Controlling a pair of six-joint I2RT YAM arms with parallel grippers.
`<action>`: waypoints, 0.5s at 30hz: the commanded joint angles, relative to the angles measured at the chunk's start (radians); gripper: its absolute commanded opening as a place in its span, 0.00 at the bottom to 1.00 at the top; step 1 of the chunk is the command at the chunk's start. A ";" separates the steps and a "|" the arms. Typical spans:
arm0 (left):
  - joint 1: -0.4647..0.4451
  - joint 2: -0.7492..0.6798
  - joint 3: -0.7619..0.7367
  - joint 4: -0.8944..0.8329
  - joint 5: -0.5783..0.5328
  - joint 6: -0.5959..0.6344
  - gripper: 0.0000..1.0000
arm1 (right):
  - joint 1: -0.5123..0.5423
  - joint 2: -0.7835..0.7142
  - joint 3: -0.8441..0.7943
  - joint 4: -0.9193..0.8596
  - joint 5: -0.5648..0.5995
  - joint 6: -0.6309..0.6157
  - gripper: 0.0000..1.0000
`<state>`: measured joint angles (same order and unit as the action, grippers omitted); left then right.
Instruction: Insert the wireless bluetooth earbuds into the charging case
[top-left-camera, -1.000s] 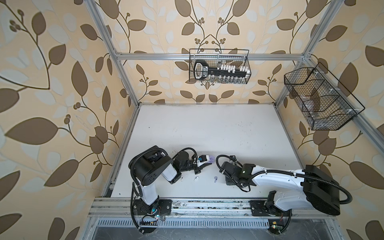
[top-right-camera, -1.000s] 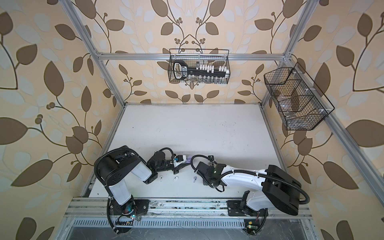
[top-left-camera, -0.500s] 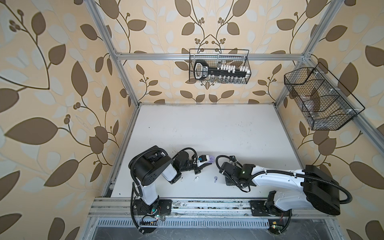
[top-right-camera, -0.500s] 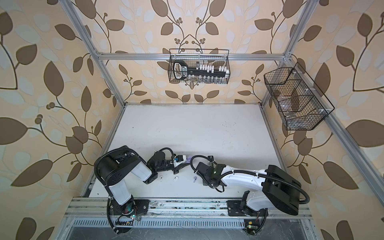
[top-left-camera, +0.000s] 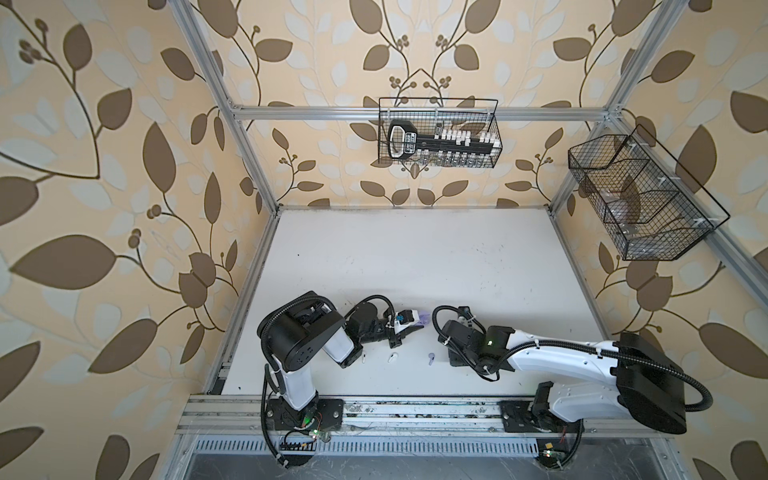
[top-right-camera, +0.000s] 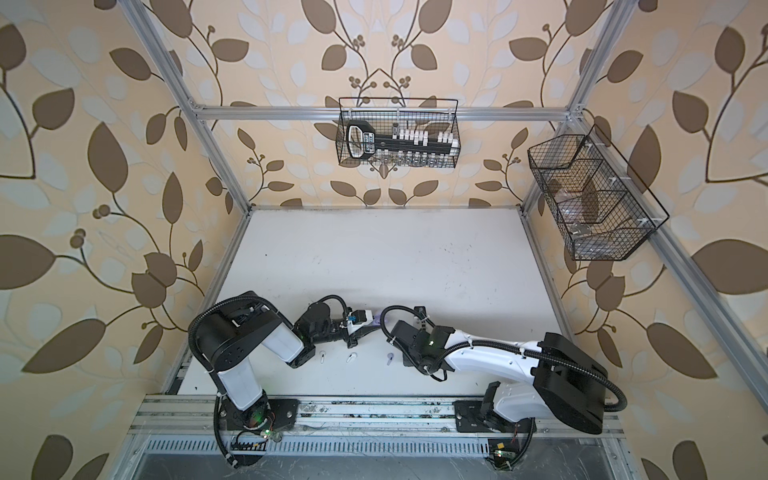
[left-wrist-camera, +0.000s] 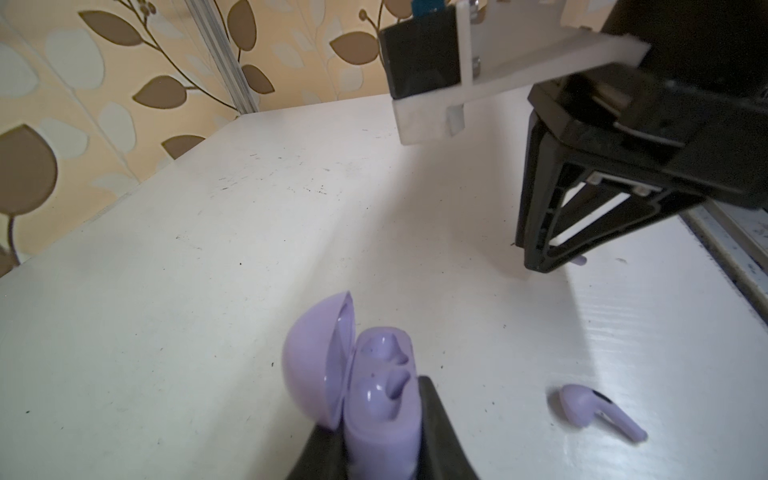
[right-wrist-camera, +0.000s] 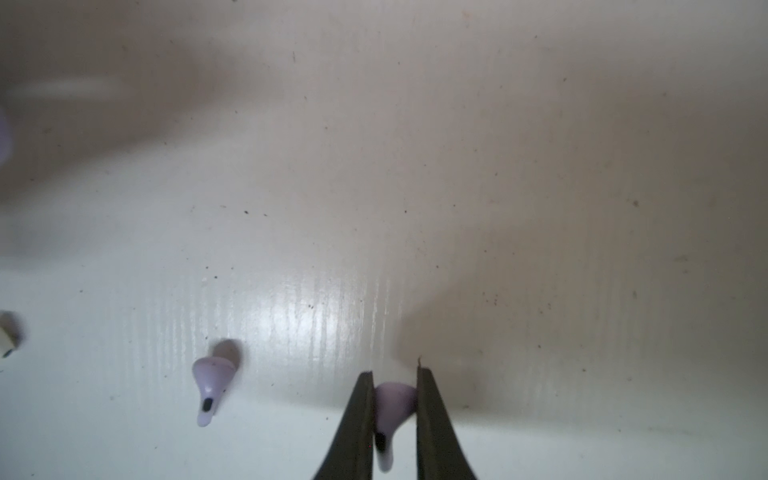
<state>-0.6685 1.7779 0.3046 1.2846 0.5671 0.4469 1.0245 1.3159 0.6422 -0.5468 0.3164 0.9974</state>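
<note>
- Case (left-wrist-camera: 384, 374): lavender, lid (left-wrist-camera: 313, 357) swung open, both sockets empty. My left gripper (left-wrist-camera: 380, 436) is clamped on its lower body and holds it just above the table (top-left-camera: 415, 257).
- Held earbud (right-wrist-camera: 395, 405): lavender, pinched at the head by my right gripper (right-wrist-camera: 394, 376), stem trailing. It sits low at the table, near the case on the right arm's side. I cannot tell whether it is lifted clear.
- Loose lavender earbud (left-wrist-camera: 594, 411): lies flat between the case and the front rail (top-left-camera: 415, 409).
- White earbuds (top-left-camera: 392, 356) (top-left-camera: 364, 358): two, on the table, railward of the case, toward the left arm's base. No white case in view.
- Progress: nothing seated. I judge one pickup made, with both insertions left.
- Room: beyond the case the table runs open to the back wall. Railward it is tight, as both arms crowd the case and the loose earbuds lie near the approach path.
</note>
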 joint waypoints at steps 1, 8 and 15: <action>-0.003 0.009 -0.005 0.068 0.004 0.016 0.03 | -0.015 -0.031 0.024 0.025 0.038 -0.008 0.15; -0.003 0.011 -0.004 0.070 0.001 0.018 0.03 | -0.043 -0.080 0.012 0.180 0.057 -0.048 0.15; -0.003 0.014 -0.003 0.072 -0.007 0.016 0.03 | -0.044 -0.106 -0.009 0.335 0.108 -0.069 0.14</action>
<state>-0.6685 1.7836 0.3046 1.2896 0.5659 0.4469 0.9794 1.2312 0.6422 -0.3054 0.3740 0.9447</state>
